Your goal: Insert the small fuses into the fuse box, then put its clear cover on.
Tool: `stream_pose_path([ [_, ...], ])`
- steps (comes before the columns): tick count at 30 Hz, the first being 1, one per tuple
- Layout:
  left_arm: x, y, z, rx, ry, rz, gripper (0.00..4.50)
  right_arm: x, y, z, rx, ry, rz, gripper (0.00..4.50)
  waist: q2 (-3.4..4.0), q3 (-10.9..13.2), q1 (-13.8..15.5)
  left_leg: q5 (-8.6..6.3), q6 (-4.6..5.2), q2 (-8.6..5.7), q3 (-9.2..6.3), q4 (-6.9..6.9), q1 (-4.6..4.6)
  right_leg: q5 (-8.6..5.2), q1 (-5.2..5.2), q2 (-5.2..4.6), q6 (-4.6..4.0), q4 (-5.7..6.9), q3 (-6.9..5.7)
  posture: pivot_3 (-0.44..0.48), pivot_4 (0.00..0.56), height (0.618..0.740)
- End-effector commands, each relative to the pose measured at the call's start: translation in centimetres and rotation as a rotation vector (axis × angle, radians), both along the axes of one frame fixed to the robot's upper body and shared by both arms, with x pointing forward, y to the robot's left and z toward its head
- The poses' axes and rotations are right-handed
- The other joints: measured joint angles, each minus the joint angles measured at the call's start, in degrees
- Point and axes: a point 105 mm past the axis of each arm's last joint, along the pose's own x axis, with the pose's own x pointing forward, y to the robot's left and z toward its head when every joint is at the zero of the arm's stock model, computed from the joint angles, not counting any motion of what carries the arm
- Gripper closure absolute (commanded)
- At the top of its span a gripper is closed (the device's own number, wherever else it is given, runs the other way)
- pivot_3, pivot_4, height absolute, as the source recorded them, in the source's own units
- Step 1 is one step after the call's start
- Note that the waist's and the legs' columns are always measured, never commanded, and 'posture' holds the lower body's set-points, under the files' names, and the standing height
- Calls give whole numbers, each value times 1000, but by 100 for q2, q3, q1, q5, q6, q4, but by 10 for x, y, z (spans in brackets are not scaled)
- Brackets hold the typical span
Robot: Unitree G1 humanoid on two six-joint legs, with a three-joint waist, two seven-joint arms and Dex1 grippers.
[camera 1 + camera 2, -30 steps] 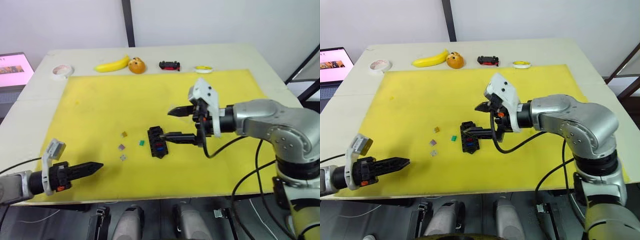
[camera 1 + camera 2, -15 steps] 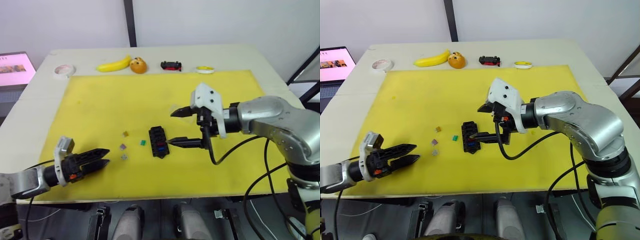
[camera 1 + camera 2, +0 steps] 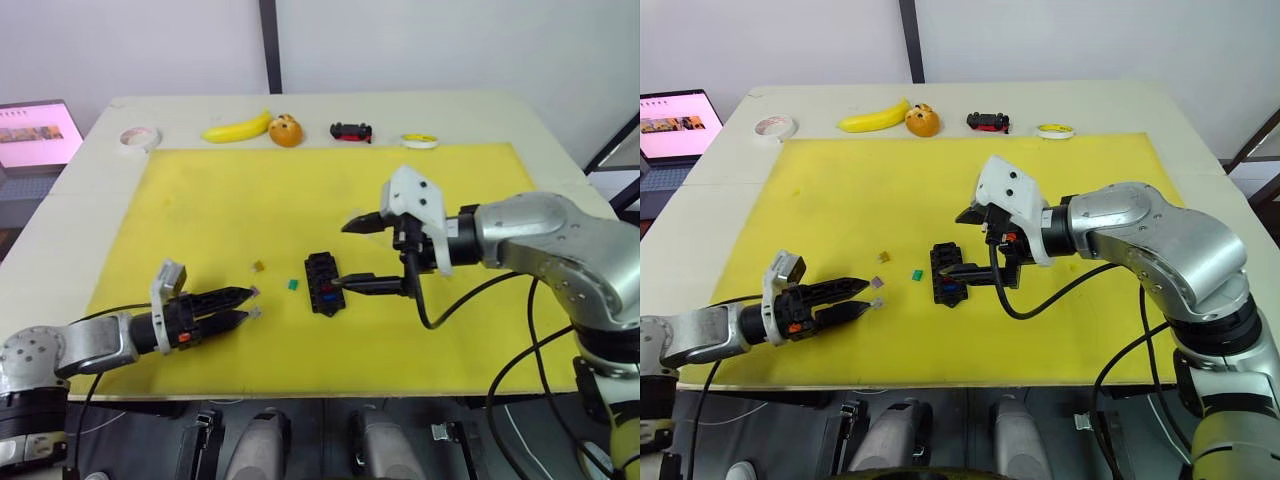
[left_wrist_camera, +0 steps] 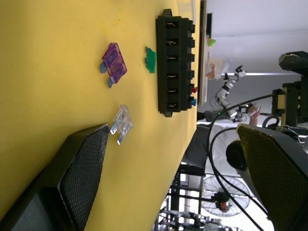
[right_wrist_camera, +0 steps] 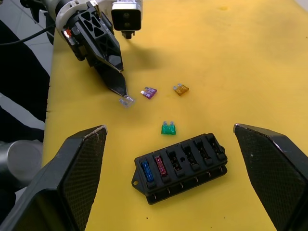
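— Where's the fuse box?

— Mid-mat, blue and red fuses already seated at one end, four slots empty. Green, purple, amber and clear fuse lie loose just beside it.

— What changed?

— The left gripper slid forward across the yellow mat; its spread fingers now reach the clear fuse. The right gripper stays wide open over the box. Likely a pickup next.
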Motion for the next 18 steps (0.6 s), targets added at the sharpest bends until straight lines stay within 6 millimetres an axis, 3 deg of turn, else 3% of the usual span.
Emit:
stream_pose_path([
  [1, -1, -7, -8, 16, 37, -21, 27, -5, 3, 8, 7, -53, 18, 0, 0, 0, 2, 0, 0, -1, 0, 0, 0, 0, 1, 0, 0, 0, 0, 0, 150, 740],
  [18, 3, -17, -25, 72, 70, -29, 27, -5, 4, 9, 10, -59, 16, 0, 5, -3, 17, 3, 6, -25, -8, 4, 2, 0, 14, -17, 1, 0, -12, 0, 150, 740],
])
